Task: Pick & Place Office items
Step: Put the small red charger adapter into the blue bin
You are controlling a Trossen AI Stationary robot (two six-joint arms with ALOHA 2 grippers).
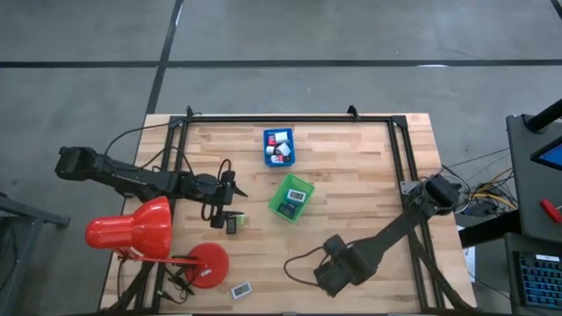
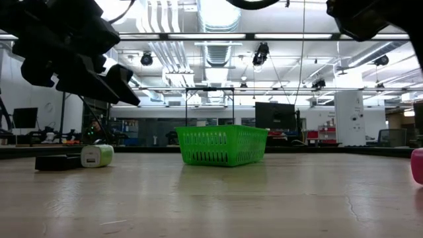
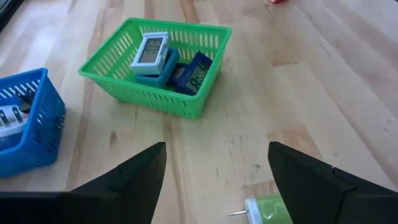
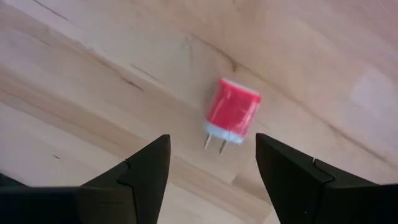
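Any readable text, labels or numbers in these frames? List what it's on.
None legible.
White clock in the green tray: display too blurred to read.
Dark blue clock beside it: digits too blurred to read.
Red plug: no marking visible.

Left arm reaches in from the left side, its gripper (image 1: 230,189) hovering with fingers spread wide, nothing between them. Right arm angles down toward the front edge, gripper (image 1: 327,279) parted too, empty.

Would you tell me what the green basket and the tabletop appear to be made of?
The green basket looks like moulded plastic: uniform bright colour, thin lattice walls, slight sheen. The tabletop looks like wood, probably sealed butcher block: joined pale planks with visible grain and a soft gloss.
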